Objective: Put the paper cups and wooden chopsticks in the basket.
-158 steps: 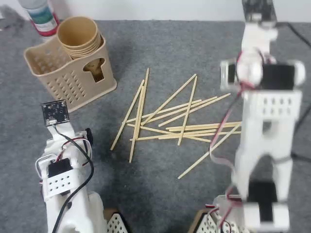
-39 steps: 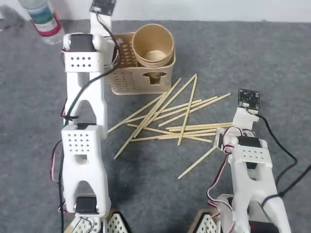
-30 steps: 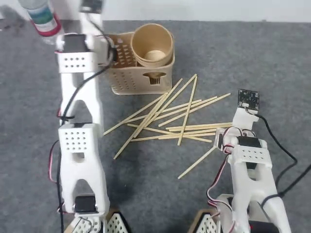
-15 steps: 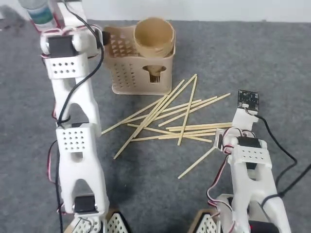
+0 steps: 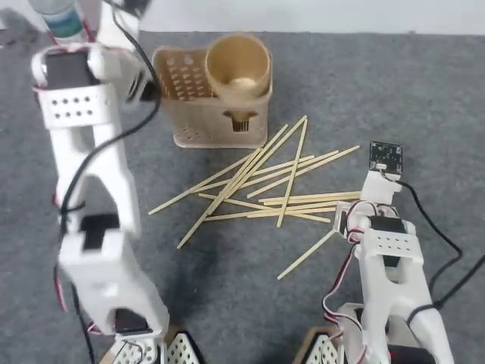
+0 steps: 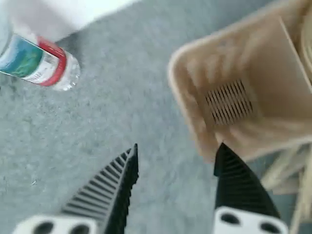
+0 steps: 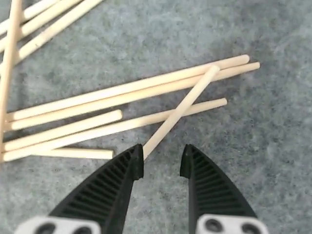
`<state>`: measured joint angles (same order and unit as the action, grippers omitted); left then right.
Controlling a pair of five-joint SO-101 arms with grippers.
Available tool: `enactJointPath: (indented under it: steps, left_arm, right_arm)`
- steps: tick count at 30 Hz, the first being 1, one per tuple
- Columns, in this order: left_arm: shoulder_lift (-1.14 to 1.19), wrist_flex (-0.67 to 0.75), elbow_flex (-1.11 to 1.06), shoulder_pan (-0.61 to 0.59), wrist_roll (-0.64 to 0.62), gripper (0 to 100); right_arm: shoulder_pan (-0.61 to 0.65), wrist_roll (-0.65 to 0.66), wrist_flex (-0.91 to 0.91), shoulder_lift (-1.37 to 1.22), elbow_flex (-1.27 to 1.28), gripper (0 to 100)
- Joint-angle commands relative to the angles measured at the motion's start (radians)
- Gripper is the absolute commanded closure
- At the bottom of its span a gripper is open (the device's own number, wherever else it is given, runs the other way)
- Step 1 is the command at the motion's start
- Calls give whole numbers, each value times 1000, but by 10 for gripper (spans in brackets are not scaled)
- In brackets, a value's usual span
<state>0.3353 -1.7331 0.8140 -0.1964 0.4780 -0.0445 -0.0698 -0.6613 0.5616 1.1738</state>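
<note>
The fingers point(image 7: 119, 195) of the right gripper point(image 7: 161, 162) are black and ribbed. They stand a little apart and hold nothing. One chopstick runs from beyond them back under the tip of the left finger. In the high view this seems to be the stick that runs from about two o'clock to eight o'clock, across the others, so the fingers probably must close across its thin side. The heap of chopsticks point(image 5: 265, 182), pale bare wood, thin and straight, lies on the grey felt-like bench point(image 5: 394, 83) at about ten o'clock from the right arm, which is clearly the nearer one. The basket point(image 5: 189, 114), beige plastic with pierced walls, stands at eleven o'clock from the heap, and the nested brown paper cups point(image 5: 237, 64) are already inside it. The left gripper point(image 6: 176, 155) hangs wide open and empty just beside the basket
</note>
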Motion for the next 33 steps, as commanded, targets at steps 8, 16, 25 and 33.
enactJointPath:
  steps: [8,16,25,33]
  left_arm:
    - [-439,226,-628,74,121,757]
    - [-334,359,-639,143,-8,755]
    - [-218,374,-636,138,-9,756]
    - [-216,393,-638,144,-11,756]
  right_arm:
    - [-4,52,24,38,-3,855]
    - [4,110,24,36,-2,855]
    - [5,109,28,33,-2,855]
    - [5,110,28,31,-2,856]
